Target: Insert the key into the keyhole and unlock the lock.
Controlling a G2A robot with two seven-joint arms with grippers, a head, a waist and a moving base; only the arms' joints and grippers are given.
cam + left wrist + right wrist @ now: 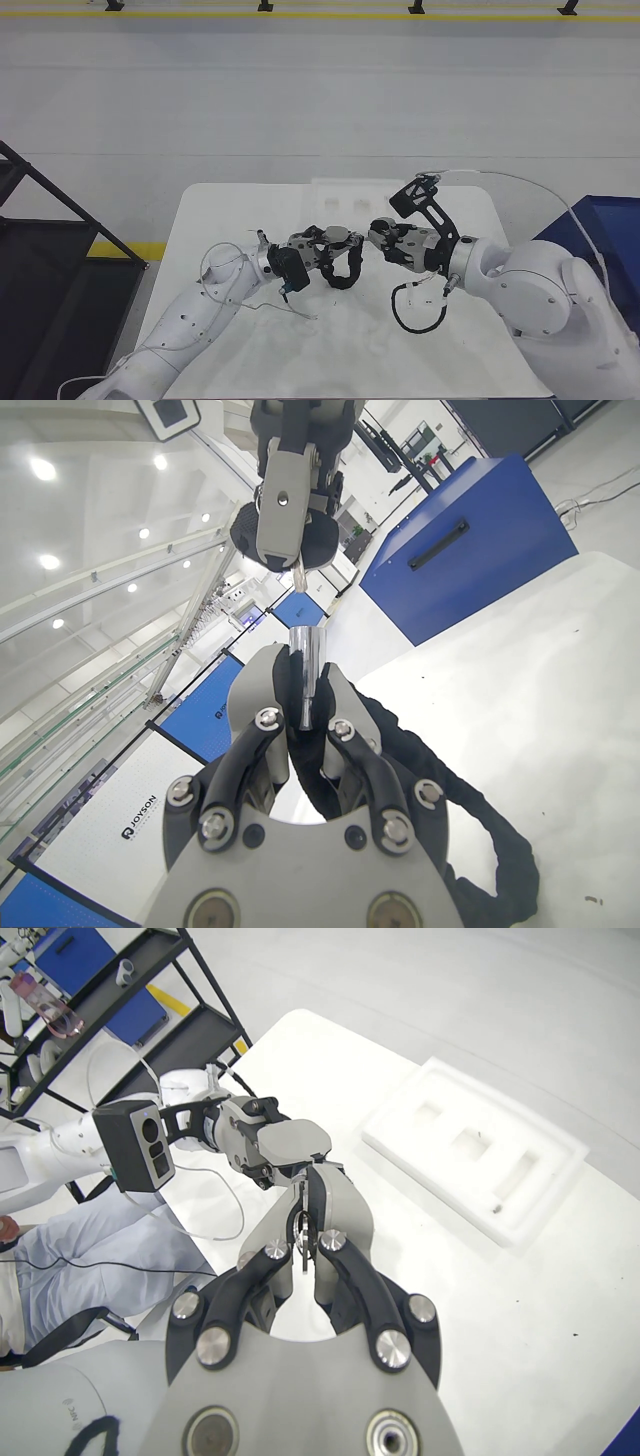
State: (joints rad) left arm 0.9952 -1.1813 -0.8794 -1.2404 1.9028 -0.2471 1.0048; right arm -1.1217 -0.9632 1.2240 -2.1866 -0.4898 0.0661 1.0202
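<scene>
I'm watching the left gripper (299,665) clenching the lock (306,640) at the centre of the top view's frame, above the table (230,215), with its black cable (345,277) looping below. The right gripper (309,1175) is pinching the key (300,579), and the tip is hovering just short of the keyhole, apparently not touching.

Chrome-silver lock (305,670), black cable sleeve (440,760), silvery key (300,578), white table (525,680), white foam tray (390,1128), blue cabinet (450,565).
</scene>
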